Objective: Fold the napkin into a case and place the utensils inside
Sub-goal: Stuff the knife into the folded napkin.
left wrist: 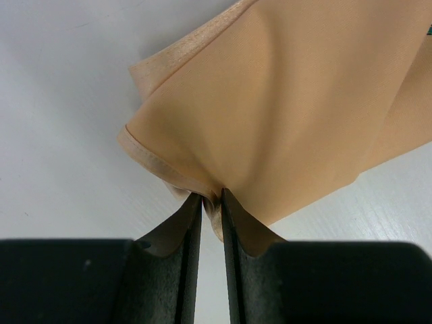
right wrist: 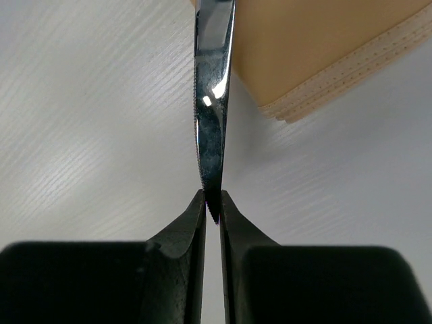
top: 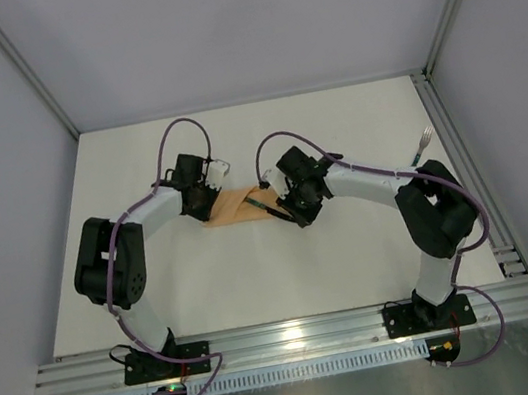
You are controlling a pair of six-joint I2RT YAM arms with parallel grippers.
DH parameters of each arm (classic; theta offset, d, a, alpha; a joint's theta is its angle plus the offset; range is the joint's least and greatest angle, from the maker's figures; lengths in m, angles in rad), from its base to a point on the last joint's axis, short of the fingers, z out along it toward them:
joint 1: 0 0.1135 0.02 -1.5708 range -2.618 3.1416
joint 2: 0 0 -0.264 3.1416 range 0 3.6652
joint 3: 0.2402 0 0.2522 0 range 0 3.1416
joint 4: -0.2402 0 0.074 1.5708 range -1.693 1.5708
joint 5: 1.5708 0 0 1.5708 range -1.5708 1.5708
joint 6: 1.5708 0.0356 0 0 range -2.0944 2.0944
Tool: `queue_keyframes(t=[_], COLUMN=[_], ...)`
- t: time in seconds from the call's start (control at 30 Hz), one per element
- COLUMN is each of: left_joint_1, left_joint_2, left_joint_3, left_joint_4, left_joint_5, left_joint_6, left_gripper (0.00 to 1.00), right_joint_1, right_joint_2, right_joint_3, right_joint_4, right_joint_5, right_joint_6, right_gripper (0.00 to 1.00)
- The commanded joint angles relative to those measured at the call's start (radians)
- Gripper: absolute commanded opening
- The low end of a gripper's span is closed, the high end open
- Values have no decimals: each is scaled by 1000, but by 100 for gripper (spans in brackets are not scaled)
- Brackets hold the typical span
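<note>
Folded napkin [top: 234, 209] sits at the table [top: 356, 263] centre, its edge pinched by the left gripper [left wrist: 211, 200], while the right gripper [right wrist: 212, 202] clamps the knife [right wrist: 213, 115] blade beside it. Loading step, I'd say; the tip is possibly inside, hard to tell. Next: slide it in straight, then the fork [top: 425, 139].

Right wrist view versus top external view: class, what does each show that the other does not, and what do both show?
Right wrist only: the knife's serrated blade pinched in the right gripper, and the napkin's stacked stitched hems. Top external only: the fork lying near the table's right edge, and the left gripper at the napkin's other end. Both: napkin, knife, right gripper.
</note>
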State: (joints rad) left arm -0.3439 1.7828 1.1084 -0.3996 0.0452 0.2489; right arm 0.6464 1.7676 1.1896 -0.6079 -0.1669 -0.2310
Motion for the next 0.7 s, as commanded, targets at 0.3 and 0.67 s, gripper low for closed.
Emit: queue_keyframes(t=[0.3, 0.67], left_joint_1=[2, 2], left_joint_2=[-20, -34], left_joint_3=[16, -4], left_joint_4=[31, 35], left_joint_5=[-30, -4], left_joint_6=[72, 153], left_gripper=[5, 1], right_joint_1=[-37, -65], right_joint_2=[62, 203], right_joint_3=[165, 393], right_joint_4=[-272, -407], right_joint_5=[-57, -39], right_joint_6=[-307, -533], right_gripper=[7, 6])
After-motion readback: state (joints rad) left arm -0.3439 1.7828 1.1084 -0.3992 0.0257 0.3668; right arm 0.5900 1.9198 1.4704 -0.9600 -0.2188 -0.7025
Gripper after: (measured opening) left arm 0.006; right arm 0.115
